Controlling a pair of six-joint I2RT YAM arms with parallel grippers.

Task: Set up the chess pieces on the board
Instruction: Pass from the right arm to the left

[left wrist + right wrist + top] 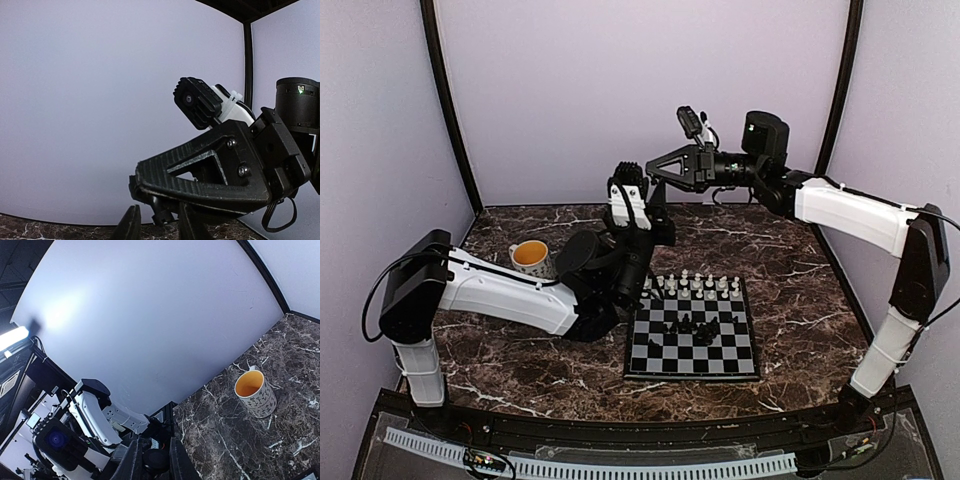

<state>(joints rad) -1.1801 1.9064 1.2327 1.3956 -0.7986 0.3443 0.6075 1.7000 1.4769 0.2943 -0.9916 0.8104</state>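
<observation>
The left fingers (131, 225) stand partly apart with a clear gap between their two dark tips, and they clamp nothing. Whether they touch the dark bits seen in that gap I cannot tell. Just beyond them, close in the left wrist view, hangs the black triangular frame (210, 170) that carries the right fingers, with a ribbed black camera (197, 102) above it. The right fingers (132, 462) are almost together and pinch a small dark rounded thing (156, 460); it is too dim to say whether it is one of the chess pieces. Seen from above, the two sets of fingers come close together in the air over the far part of the counter (800, 290), behind the board (692, 358). The left arm (505, 290) reaches in low from the left and turns its wrist upward, while the right arm (850, 215) comes across high from the right. The board lies flat on the dark marbled counter, near its middle. Along the board's far edge white chess pieces (698, 285) stand in two rows, and black chess pieces (692, 325) sit in a loose cluster on its middle squares. A white mug (532, 258) with a yellow inside stands on the counter left of the board, just behind the left arm.
</observation>
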